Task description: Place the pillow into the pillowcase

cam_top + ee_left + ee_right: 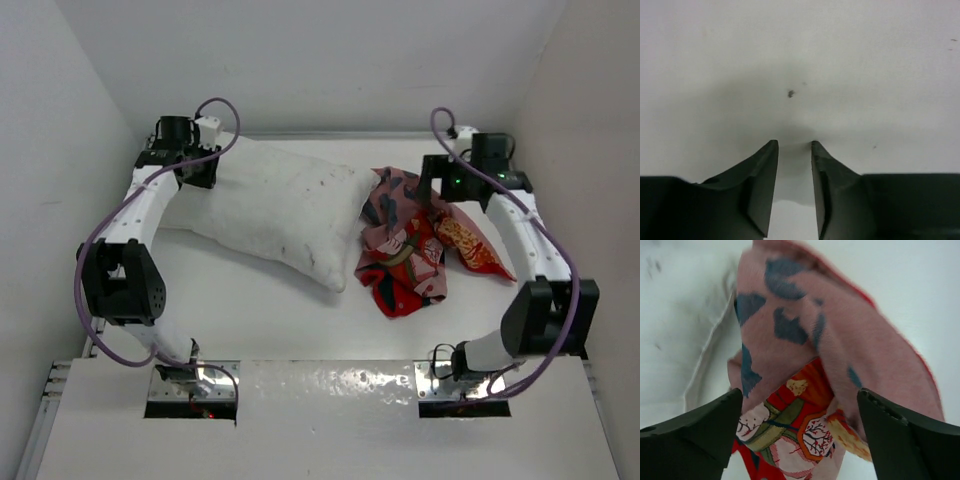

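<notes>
The white pillow (280, 212) lies slantwise on the table at centre left. The red pillowcase (408, 245) lies crumpled just to its right, with pale pink inside showing. My left gripper (203, 168) is at the pillow's far left corner. In the left wrist view its fingers (794, 144) stand narrowly apart, above the white pillow cloth (800, 60), with nothing between them. My right gripper (438, 190) hovers over the pillowcase's far edge. In the right wrist view it (799, 392) is wide open and empty above the pillowcase (805, 340), with the pillow edge (675, 315) at left.
White walls enclose the table on the left (50, 150), at the back and on the right (590, 130). A white shelf (330, 420) covers the near edge between the arm bases.
</notes>
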Controlling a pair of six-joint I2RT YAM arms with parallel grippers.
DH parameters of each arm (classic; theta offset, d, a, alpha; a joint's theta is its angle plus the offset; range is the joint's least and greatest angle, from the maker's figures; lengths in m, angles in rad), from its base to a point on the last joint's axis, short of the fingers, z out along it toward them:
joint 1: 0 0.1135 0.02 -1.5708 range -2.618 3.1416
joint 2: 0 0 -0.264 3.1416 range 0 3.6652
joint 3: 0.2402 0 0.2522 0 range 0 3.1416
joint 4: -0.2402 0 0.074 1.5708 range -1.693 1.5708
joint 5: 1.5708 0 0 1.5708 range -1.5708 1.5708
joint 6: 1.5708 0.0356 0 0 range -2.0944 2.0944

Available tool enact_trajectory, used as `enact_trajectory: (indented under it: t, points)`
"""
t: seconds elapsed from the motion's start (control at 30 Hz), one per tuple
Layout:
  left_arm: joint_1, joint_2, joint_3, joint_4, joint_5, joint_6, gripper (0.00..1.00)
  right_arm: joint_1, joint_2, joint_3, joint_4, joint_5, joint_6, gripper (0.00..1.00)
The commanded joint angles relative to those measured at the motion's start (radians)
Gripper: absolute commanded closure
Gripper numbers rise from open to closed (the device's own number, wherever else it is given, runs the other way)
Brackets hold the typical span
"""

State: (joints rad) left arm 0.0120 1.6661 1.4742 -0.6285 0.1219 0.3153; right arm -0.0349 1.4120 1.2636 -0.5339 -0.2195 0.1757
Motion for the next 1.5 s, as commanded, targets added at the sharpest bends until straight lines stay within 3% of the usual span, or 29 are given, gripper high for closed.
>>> enact_trajectory:
  t: [0.0, 0.07, 0.13, 0.27, 0.3, 0.37, 0.4, 0.43, 0.53, 0.77, 0.8, 0.83, 0.93, 1.03, 1.17, 1.3, 1.37, 1.47]
  points:
    - [0.000, -0.069, 0.057, -0.010, -0.088, 0.024, 0.67, 0.114, 0.103, -0.023, -0.089, -0.058, -0.086, 0.01]
    - [0.002, -0.075, 0.080, -0.019, -0.102, 0.037, 0.56, 0.227, 0.113, -0.076, -0.042, 0.009, -0.154, 0.01]
    - [0.002, -0.081, 0.103, -0.030, -0.108, 0.039, 0.50, 0.256, 0.151, -0.110, 0.050, 0.074, -0.109, 0.01]
    - [0.002, -0.083, 0.139, -0.046, -0.090, 0.033, 0.48, 0.256, 0.326, -0.012, 0.100, 0.143, -0.061, 0.02]
    - [0.003, -0.088, 0.144, -0.050, -0.084, 0.030, 0.48, 0.256, 0.370, 0.049, 0.074, 0.147, -0.067, 0.35]
    - [0.003, -0.097, 0.146, -0.054, -0.080, 0.031, 0.48, 0.253, 0.481, 0.289, -0.050, 0.161, -0.074, 0.86]
    - [0.002, -0.107, 0.144, -0.056, -0.084, 0.031, 0.48, 0.251, 0.499, 0.362, -0.089, 0.167, -0.073, 1.00]
    - [0.002, -0.114, 0.137, -0.056, -0.085, 0.034, 0.48, 0.247, 0.508, 0.473, -0.121, 0.175, -0.076, 1.00]
    - [0.002, -0.135, 0.129, -0.059, -0.094, 0.039, 0.47, 0.228, 0.444, 0.552, -0.127, 0.180, -0.076, 1.00]
    - [0.003, -0.132, 0.159, -0.088, -0.073, 0.065, 0.47, 0.193, 0.072, 0.433, -0.090, 0.126, -0.189, 1.00]
    - [0.002, -0.125, 0.182, -0.094, -0.065, 0.071, 0.47, 0.196, 0.017, 0.415, -0.122, 0.112, -0.234, 0.83]
    - [0.000, -0.120, 0.192, -0.099, -0.059, 0.073, 0.47, 0.197, -0.008, 0.342, -0.133, 0.109, -0.234, 0.34]
    - [0.000, -0.105, 0.219, -0.106, -0.033, 0.076, 0.47, 0.223, -0.070, 0.127, -0.161, 0.170, -0.141, 0.02]
    - [-0.003, -0.095, 0.242, -0.123, -0.010, 0.073, 0.47, 0.292, -0.109, -0.079, -0.123, 0.210, 0.016, 0.01]
    - [-0.001, -0.109, 0.244, -0.135, 0.001, 0.065, 0.46, 0.374, -0.177, -0.327, 0.049, 0.275, 0.201, 0.01]
    - [-0.001, -0.140, 0.204, -0.132, 0.007, 0.064, 0.46, 0.375, -0.170, -0.568, 0.361, 0.236, 0.323, 0.01]
    - [-0.001, -0.160, 0.189, -0.131, 0.005, 0.061, 0.46, 0.377, -0.102, -0.583, 0.428, 0.224, 0.329, 0.01]
    - [-0.001, -0.190, 0.167, -0.128, 0.001, 0.059, 0.46, 0.377, -0.030, -0.584, 0.541, 0.247, 0.332, 0.10]
